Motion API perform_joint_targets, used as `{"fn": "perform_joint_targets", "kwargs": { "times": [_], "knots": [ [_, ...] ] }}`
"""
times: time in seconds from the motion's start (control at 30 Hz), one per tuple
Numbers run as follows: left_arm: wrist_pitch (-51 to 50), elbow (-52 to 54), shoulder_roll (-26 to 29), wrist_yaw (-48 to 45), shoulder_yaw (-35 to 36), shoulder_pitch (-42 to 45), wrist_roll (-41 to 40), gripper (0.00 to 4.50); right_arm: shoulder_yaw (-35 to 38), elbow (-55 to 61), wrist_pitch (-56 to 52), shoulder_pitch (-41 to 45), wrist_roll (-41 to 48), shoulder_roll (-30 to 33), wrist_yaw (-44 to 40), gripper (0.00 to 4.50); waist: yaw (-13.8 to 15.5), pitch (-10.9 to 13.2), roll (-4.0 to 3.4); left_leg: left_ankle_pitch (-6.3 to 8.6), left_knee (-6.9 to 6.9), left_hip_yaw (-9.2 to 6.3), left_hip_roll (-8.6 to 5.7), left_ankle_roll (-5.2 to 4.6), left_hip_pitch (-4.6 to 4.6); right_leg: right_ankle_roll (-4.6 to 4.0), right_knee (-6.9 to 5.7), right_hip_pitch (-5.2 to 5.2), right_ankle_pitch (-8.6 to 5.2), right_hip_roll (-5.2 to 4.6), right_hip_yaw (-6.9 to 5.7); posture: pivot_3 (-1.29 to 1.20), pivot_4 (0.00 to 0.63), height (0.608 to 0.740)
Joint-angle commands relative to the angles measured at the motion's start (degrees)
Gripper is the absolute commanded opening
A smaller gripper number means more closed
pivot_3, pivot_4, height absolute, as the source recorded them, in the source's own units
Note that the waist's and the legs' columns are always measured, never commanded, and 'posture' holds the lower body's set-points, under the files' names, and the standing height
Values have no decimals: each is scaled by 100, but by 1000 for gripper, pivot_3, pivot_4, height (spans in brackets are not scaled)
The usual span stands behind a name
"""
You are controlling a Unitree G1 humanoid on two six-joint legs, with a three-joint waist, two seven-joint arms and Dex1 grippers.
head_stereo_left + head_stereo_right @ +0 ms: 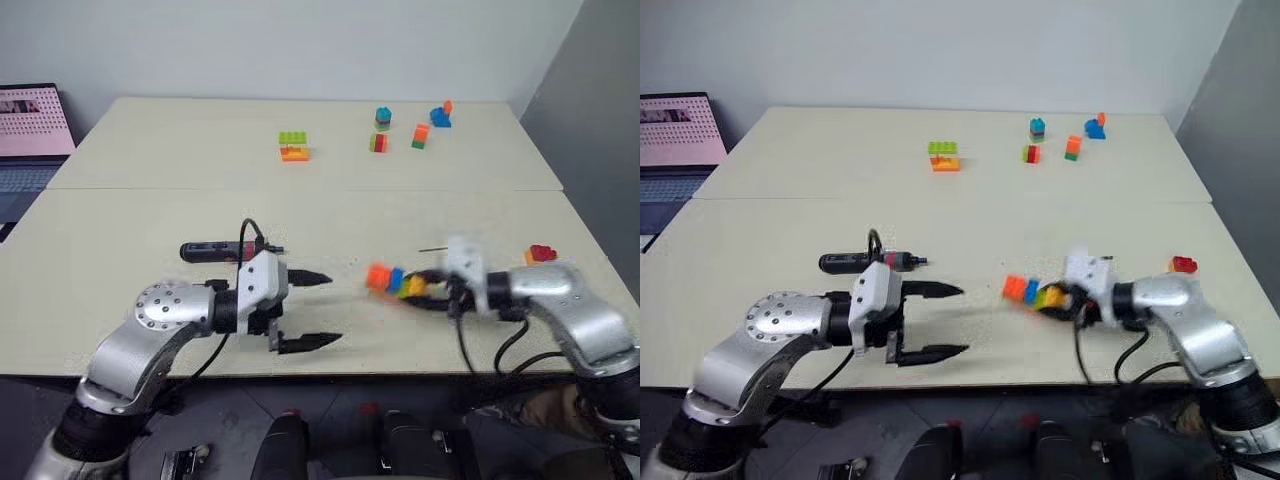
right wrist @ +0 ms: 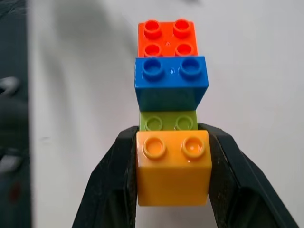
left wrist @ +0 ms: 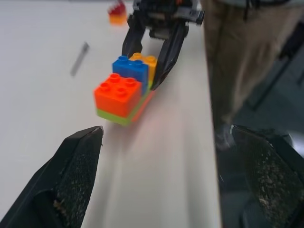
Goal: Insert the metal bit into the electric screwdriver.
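Right gripper [image 2: 173,190], lower right of the head frames, is clamped on a brick stack [image 1: 396,280]: its fingers [image 2: 111,185] squeeze the yellow brick at the near end, with green, blue and orange bricks sticking out past the tips. In the left wrist view the stack looks to be just above the table [image 1: 150,210], near its front edge.

Left gripper [image 1: 312,310], lower left of centre, has fingers spread wide with nothing between them, tips pointing toward the stack, a clear gap in between.

Electric screwdriver [image 1: 215,251] lies flat on the table just behind the left gripper, mid-left of frame, red band toward its right end.

Metal bit [image 1: 433,249] lies on the table behind the right gripper, well apart from the screwdriver.

Other bricks [image 1: 293,146] sit along the far side of the table, and a red one [image 1: 541,253] sits near the right edge.
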State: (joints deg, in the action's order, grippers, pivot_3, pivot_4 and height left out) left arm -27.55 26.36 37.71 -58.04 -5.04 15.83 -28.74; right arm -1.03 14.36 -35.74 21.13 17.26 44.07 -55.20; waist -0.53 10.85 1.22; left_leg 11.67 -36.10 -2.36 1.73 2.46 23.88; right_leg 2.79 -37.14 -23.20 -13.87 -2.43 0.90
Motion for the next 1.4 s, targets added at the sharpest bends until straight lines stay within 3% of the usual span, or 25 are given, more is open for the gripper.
{"fn": "perform_joint_targets", "kwargs": {
  "times": [0.03,0.3,0.53,0.77,1.03,1.17,1.4],
  "knots": [
    [-55,-103,-268,274,-54,279,-48,4500,965,-625,-89,154,-26,58,744,1507,12,-3,3,0,0,1,0,0,-1,0,0,0,0,0,1,0,150,740],
    [-90,-470,-696,297,-440,884,19,4500,1200,-2660,495,825,-756,-561,2569,1507,-82,-3,3,-1,3,3,2,-1,-3,-1,-4,-2,5,9,10,0,150,740],
    [28,-674,-824,337,-647,1096,289,4500,1137,-4444,1090,1801,-1015,-995,3234,1507,-146,-2,-2,-1,5,6,1,-2,-5,30,-3,-4,26,11,17,0,150,740],
    [-23,-731,-878,473,-592,1126,377,4500,1143,-5453,1400,2334,-1076,-1117,3396,1507,-133,-2,-2,-1,8,6,1,-2,-2,31,1,-4,26,11,16,0,150,740],
    [-36,-705,-822,527,-579,1090,420,4500,1244,-5421,1495,2309,-973,-1102,3397,3384,-133,-2,-3,-1,7,5,1,-2,-2,31,-2,-4,27,11,16,0,150,740],
    [-72,-713,-794,633,-488,1094,447,4500,1353,-4756,1477,1997,-834,-996,3254,4421,-132,-2,-3,-1,7,5,1,-2,-3,31,-3,-4,27,11,17,0,150,740],
    [-227,-523,-487,925,-69,1030,453,4500,1463,-2555,1566,739,-809,-440,2755,4471,-112,-2,-5,-1,9,5,1,-2,0,33,3,-4,27,10,16,0,150,740]
  ]
}}
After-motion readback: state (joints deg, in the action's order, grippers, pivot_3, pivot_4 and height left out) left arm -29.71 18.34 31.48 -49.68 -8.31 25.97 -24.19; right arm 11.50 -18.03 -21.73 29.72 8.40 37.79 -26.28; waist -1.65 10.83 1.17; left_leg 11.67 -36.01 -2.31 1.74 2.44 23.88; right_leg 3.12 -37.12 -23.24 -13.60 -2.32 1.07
